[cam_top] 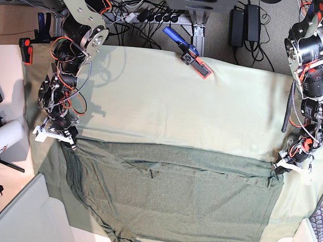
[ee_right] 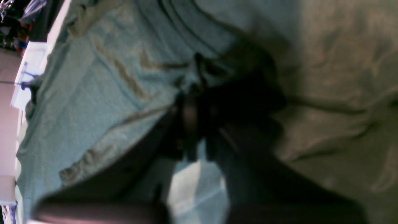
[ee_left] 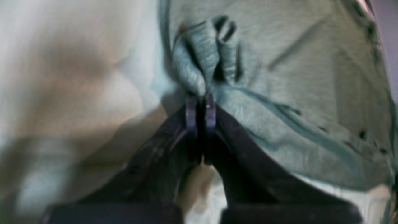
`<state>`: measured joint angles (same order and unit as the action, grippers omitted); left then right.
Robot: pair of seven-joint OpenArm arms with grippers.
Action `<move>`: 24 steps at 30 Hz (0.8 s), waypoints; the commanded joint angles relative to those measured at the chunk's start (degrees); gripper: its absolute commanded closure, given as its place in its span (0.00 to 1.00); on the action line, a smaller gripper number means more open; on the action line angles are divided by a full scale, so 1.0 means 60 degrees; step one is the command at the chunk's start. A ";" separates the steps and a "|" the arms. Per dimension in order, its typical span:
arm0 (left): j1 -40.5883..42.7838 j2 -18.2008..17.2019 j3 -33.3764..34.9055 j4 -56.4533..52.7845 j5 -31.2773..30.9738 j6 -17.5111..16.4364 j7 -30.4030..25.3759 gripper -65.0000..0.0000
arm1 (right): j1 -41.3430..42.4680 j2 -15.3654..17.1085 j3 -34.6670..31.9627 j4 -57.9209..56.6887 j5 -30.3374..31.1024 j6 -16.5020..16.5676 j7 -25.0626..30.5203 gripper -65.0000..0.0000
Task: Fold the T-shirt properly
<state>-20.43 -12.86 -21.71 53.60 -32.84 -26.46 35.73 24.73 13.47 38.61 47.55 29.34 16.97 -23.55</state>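
Overhead view of a worktop (cam_top: 166, 91) draped in a pale mint cloth (cam_top: 151, 101), with the T-shirt (cam_top: 171, 201) spread wrinkled over its near half, the upper edge running across the cloth from one gripper to the other. The left gripper (ee_left: 200, 105) is clenched on a bunched fold of the shirt's edge (puckered pleats rise just above the tips in the wrist view); from overhead it sits at the shirt's right corner (cam_top: 278, 166). The right gripper (ee_right: 197, 102) is pressed into the shirt's opposite corner (cam_top: 68, 138), its jaws closed; the wrist view there is dark and blurred, so whether fabric lies between them cannot be told. A blue and orange clamp (cam_top: 189, 53) fastens the cloth at the worktop's far edge. Beyond that edge lie grey carpet (cam_top: 222, 40), black cables (cam_top: 146, 20) and two black power bricks (cam_top: 245, 22). An orange clamp (cam_top: 25, 50) sits at the far left corner.
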 commanded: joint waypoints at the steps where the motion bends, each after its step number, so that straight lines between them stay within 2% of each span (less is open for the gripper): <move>1: -0.0244 -0.0084 0.0011 0.0135 -0.0302 -0.0681 -0.0164 1.00 | 0.0262 0.0160 -0.0004 0.0142 0.0106 0.0248 0.0211 1.00; 5: -0.0248 -0.0189 0.0007 0.0138 -0.1064 -0.1912 -0.0047 1.00 | 0.0259 0.0171 -0.0004 0.0146 0.0109 0.0251 0.0106 1.00; 7: -0.0244 -0.0331 0.0007 0.0138 -0.1545 -0.2215 0.0277 1.00 | 0.0259 0.0204 0.0000 0.0149 0.0127 0.0262 -0.0080 1.00; 13: -0.0244 -0.0616 -0.0004 0.0146 -0.2889 -0.2257 0.1559 1.00 | 0.0237 0.0641 0.0000 0.0168 0.1115 0.0495 -0.1002 1.00; 24: -0.0244 -0.1177 -0.0474 0.0200 -0.3370 -0.2257 0.1869 1.00 | 0.0240 0.1282 0.0007 0.0441 0.1836 0.0495 -0.2393 1.00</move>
<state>-20.34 -18.90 -24.38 53.63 -51.62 -38.41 47.77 24.64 19.90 38.59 48.82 39.29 17.80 -38.83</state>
